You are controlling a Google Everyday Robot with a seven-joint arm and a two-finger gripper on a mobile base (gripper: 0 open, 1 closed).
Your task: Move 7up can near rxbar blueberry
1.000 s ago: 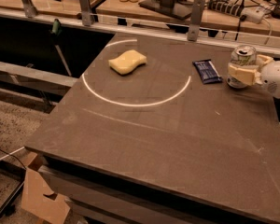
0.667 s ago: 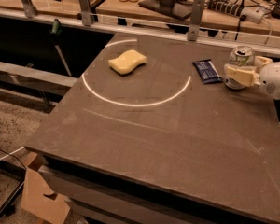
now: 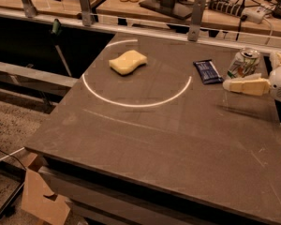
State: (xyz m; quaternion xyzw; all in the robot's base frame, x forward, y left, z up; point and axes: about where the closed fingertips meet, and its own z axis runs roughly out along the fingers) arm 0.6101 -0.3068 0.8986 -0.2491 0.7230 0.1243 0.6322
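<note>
Yellow sponge [image 3: 128,61] left of centre on worktop [image 3: 145,144]; not part of task. Navy rxbar [image 3: 207,71] flat, further right. 7up can [image 3: 243,63] upright just beside rxbar, on its right. Claw [image 3: 247,84] at right edge, low, close in front of can; open, can released. Judgement: placement looks about met. Retreat straight right, no sideways nudge, else can tips.

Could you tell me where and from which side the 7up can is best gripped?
Probably across its round body at mid-height, coming from the right: the 7up can stands upright, the gripper sits beside it, and the rxbar blueberry lies close on its left.
</note>
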